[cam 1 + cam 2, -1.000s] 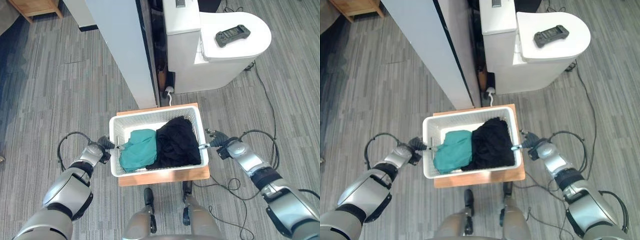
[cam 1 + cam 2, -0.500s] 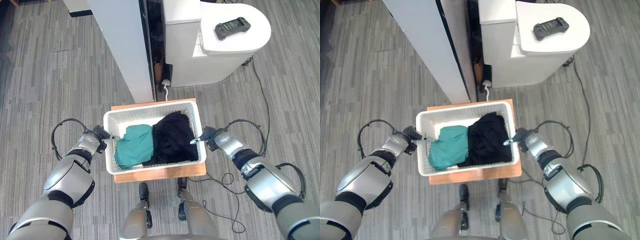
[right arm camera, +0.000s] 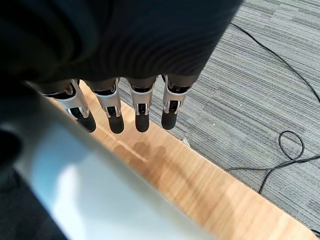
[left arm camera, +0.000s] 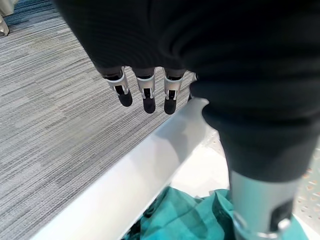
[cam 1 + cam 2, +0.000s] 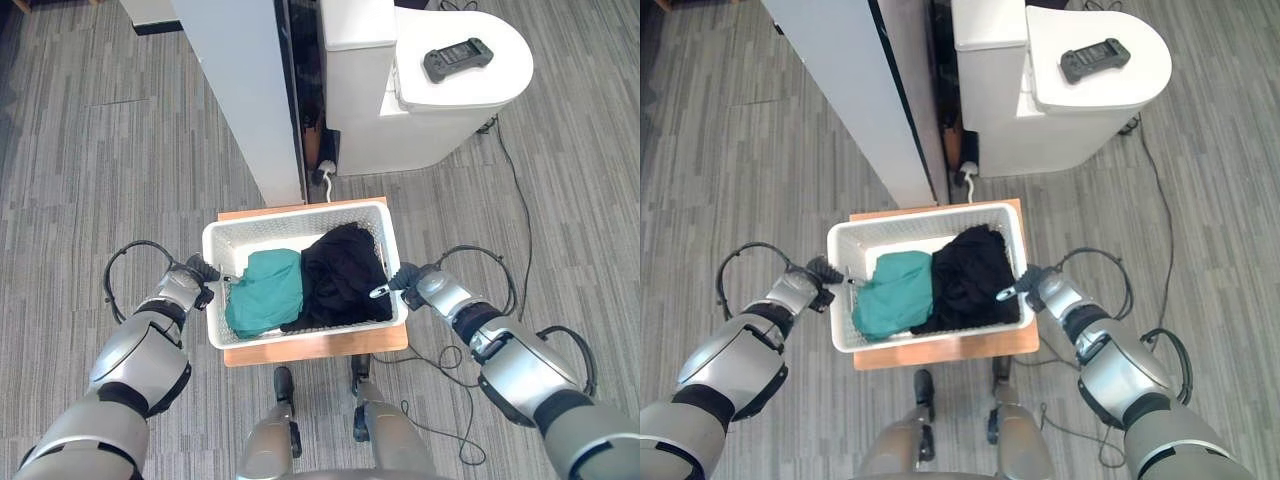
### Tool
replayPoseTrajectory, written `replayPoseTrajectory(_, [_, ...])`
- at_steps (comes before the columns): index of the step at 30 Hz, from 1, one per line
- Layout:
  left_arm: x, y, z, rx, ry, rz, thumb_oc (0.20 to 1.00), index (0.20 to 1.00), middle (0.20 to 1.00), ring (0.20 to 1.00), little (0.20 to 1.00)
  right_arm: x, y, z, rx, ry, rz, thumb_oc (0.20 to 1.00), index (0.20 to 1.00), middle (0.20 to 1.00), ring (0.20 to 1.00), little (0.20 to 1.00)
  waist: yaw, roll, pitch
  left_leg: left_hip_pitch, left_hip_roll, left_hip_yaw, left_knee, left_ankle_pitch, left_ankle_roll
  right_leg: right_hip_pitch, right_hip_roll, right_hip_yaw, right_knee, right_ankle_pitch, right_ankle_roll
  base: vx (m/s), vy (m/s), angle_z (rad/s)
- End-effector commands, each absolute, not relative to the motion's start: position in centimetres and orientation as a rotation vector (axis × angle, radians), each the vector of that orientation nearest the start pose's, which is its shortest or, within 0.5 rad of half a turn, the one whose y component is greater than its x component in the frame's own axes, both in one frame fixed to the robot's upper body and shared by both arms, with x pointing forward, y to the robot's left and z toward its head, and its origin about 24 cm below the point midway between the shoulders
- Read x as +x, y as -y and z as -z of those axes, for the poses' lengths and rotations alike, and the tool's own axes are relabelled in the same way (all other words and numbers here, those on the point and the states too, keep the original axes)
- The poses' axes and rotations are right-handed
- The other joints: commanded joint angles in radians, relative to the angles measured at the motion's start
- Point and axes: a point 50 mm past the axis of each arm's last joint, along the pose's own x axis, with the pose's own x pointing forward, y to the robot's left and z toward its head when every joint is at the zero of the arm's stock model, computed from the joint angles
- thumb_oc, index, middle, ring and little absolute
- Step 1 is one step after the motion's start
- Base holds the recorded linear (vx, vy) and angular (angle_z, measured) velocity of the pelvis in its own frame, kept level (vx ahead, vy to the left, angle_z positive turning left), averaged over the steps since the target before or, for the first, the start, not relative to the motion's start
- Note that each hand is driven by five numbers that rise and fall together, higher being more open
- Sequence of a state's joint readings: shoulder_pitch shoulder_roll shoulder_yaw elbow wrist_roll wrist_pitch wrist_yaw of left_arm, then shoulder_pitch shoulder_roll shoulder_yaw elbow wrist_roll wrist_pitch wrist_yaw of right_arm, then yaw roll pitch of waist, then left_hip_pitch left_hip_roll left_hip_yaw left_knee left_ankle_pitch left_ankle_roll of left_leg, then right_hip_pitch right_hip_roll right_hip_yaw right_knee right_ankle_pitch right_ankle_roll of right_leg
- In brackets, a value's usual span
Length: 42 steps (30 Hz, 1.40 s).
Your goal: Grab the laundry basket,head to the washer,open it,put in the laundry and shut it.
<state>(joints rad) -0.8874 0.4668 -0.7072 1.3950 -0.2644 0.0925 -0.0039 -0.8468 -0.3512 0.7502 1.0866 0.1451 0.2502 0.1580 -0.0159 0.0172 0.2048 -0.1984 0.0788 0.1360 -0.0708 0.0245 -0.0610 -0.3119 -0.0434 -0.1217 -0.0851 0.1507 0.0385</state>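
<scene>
Between our two hands sits the white laundry basket (image 5: pixel 300 222) on a low wooden stand (image 5: pixel 320 346), holding a teal cloth (image 5: pixel 262 304) and a black cloth (image 5: pixel 342 276). Our left hand (image 5: pixel 190 285) and right hand (image 5: pixel 425 287) each reach over a side rim, fingers straight and relaxed outside it, thumbs inside, gripping nothing.

White perforated laundry basket (image 5: pixel 225 331), rectangular, upright, sits on a low wooden stand. Inside: teal garment (image 5: pixel 265 305) bunched toward the robot's left half, black garment (image 5: pixel 343 280) heaped on the right half, the two touching mid-basket.
</scene>
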Motion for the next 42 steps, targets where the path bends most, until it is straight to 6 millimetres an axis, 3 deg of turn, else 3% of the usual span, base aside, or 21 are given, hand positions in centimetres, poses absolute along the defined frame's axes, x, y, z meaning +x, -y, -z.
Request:
replayPoseTrajectory(1, [36.0,-28.4,-5.4,0.748,-0.621,-0.182,1.0,1.0,1.0,1.0,1.0,37.3,16.0,-3.2,-0.797,-0.607,-0.347,0.915,0.915,0.915,0.915,0.915,0.02,-0.025,0.055,-0.088,-0.019,-0.082,-0.016,0.126,-0.014,0.059,-0.102,-0.042,-0.002,0.0,0.109,-0.02,-0.005,-0.09])
replayPoseTrajectory(6, [35.7,-28.0,-4.4,0.731,-0.627,-0.161,1.0,1.0,1.0,1.0,1.0,37.0,16.3,-2.8,-0.783,-0.605,-0.349,0.871,0.871,0.871,0.871,0.871,0.026,-0.022,0.053,-0.091,-0.02,-0.083,-0.016,0.129,-0.013,0.057,-0.102,-0.045,-0.002,0.001,0.109,-0.01,-0.003,-0.03])
replayPoseTrajectory(7, [35.6,-27.9,-4.3,0.73,-0.629,-0.16,0.931,0.931,0.931,0.931,0.931,37.0,16.4,-2.8,-0.781,-0.601,-0.348,0.871,0.871,0.871,0.871,0.871,0.026,-0.022,0.053,-0.092,-0.02,-0.083,-0.016,0.129,-0.014,0.056,-0.102,-0.046,-0.002,0.001,0.109,0.0,0.0,0.0])
replayPoseTrajectory(8, [35.6,-27.8,-4.2,0.728,-0.626,-0.157,0.423,0.423,0.423,0.423,0.423,37.0,16.2,-2.8,-0.778,-0.59,-0.354,0.856,0.856,0.856,0.856,0.856,0.025,-0.022,0.055,-0.093,-0.02,-0.083,-0.016,0.13,-0.014,0.054,-0.102,-0.047,-0.002,0.001,0.109,0.0,0.0,0.0])
replayPoseTrajectory(10, [35.7,-27.6,-4.1,0.725,-0.623,-0.15,0.26,0.26,0.26,0.26,0.26,37.0,16.1,-2.9,-0.776,-0.578,-0.357,0.746,0.746,0.746,0.746,0.746,0.024,-0.022,0.055,-0.095,-0.02,-0.084,-0.016,0.13,-0.014,0.053,-0.102,-0.047,-0.002,0.002,0.109,0.0,0.0,0.0])
replayPoseTrajectory(11, [35.8,-27.0,-4.0,0.71,-0.614,-0.137,0.2,0.2,0.2,0.2,0.2,37.0,15.9,-3.1,-0.772,-0.558,-0.362,0.595,0.595,0.595,0.595,0.595,0.021,-0.023,0.058,-0.099,-0.021,-0.083,-0.016,0.13,-0.015,0.049,-0.101,-0.045,-0.002,0.004,0.109,-0.04,0.007,0.0])
replayPoseTrajectory(12, [36.1,-26.8,-4.3,0.701,-0.594,-0.14,0.2,0.2,0.2,0.2,0.2,37.3,15.7,-3.7,-0.766,-0.522,-0.356,0.2,0.2,0.2,0.2,0.2,0.021,-0.023,0.06,-0.103,-0.021,-0.084,-0.016,0.131,-0.015,0.045,-0.099,-0.044,-0.002,0.005,0.11,-0.04,0.007,0.01])
replayPoseTrajectory(17, [37.1,-24.6,-4.8,0.661,-0.526,-0.103,0.2,0.2,0.2,0.2,0.2,37.6,14.9,-4.9,-0.752,-0.412,-0.336,0.2,0.2,0.2,0.2,0.2,0.012,-0.028,0.06,-0.115,-0.017,-0.087,-0.016,0.133,-0.017,0.037,-0.099,-0.047,-0.002,0.007,0.111,-0.01,-0.001,0.01])
replayPoseTrajectory(23, [37.0,-22.2,-3.7,0.634,-0.499,-0.041,0.2,0.2,0.2,0.2,0.2,36.8,14.9,-4.9,-0.726,-0.341,-0.346,0.2,0.2,0.2,0.2,0.2,0.011,-0.017,0.051,-0.105,-0.015,-0.087,-0.016,0.128,-0.018,0.046,-0.1,-0.051,-0.002,-0.001,0.109,0.0,0.0,0.0])
replayPoseTrajectory(27, [37.5,-21.2,-4.5,0.671,-0.402,-0.019,0.2,0.2,0.2,0.2,0.2,35.6,14.9,-4.5,-0.675,-0.29,-0.358,0.2,0.2,0.2,0.2,0.2,0.016,-0.009,0.049,-0.096,-0.015,-0.088,-0.016,0.126,-0.019,0.059,-0.099,-0.051,-0.002,-0.01,0.108,0.01,-0.02,0.0])
replayPoseTrajectory(35, [35.9,-17.5,-4.3,0.56,-0.232,0.146,0.2,0.2,0.2,0.2,0.2,32.5,17.4,-4.1,-0.526,-0.218,-0.286,0.2,0.2,0.2,0.2,0.2,0.028,0.018,0.027,-0.045,-0.013,-0.103,-0.016,0.112,-0.022,0.138,-0.096,-0.074,-0.002,-0.048,0.096,0.04,-0.046,0.09])
replayPoseTrajectory(42, [33.7,-17.7,-3.9,0.526,-0.197,0.218,0.2,0.2,0.2,0.2,0.2,30.0,19.5,-4.2,-0.445,-0.182,-0.232,0.2,0.2,0.2,0.2,0.2,0.039,0.039,-0.011,0.006,-0.006,-0.118,-0.016,0.108,-0.028,0.206,-0.084,-0.097,-0.002,-0.083,0.087,0.03,-0.052,0.15])
